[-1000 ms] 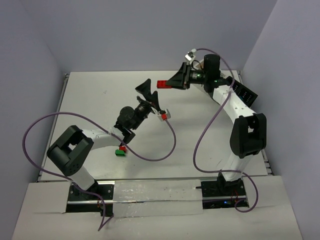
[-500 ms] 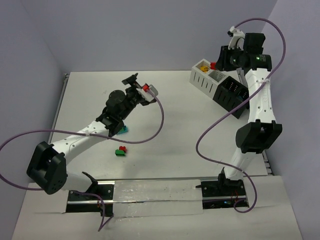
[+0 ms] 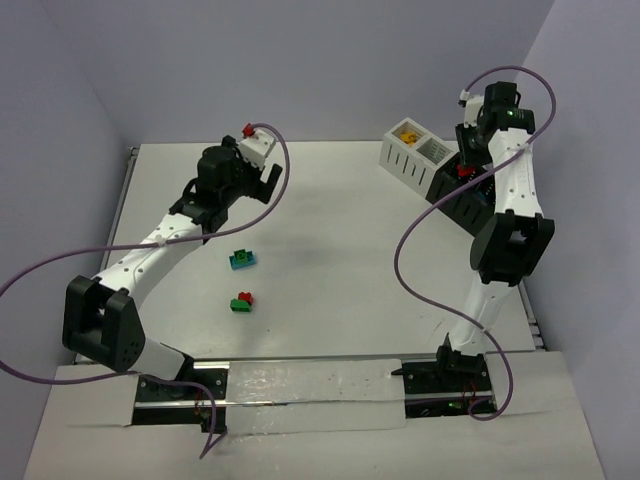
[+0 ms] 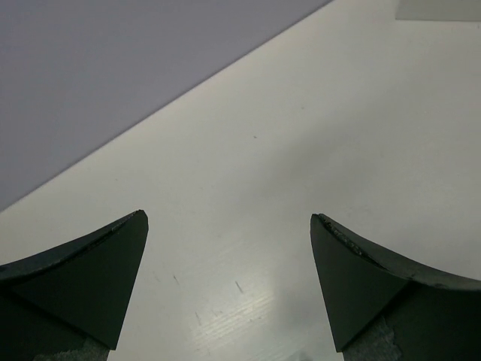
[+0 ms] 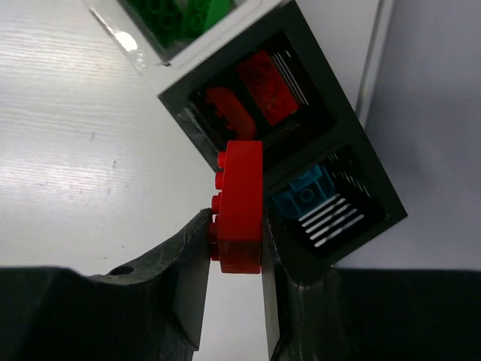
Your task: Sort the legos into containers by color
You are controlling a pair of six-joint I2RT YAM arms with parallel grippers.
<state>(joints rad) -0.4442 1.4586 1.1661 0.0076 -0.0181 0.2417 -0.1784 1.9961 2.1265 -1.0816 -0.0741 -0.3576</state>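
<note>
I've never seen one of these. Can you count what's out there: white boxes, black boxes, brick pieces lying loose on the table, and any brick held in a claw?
White boxes: 1
Black boxes: 1
Loose brick pieces on the table, one teal and green, one red and green: 2
Red brick held in the right gripper: 1
Total: 5

You have a white table (image 3: 350, 260) enclosed by pale lilac walls (image 3: 300, 60), with a mounting strip (image 3: 310, 385) along its near edge.
</note>
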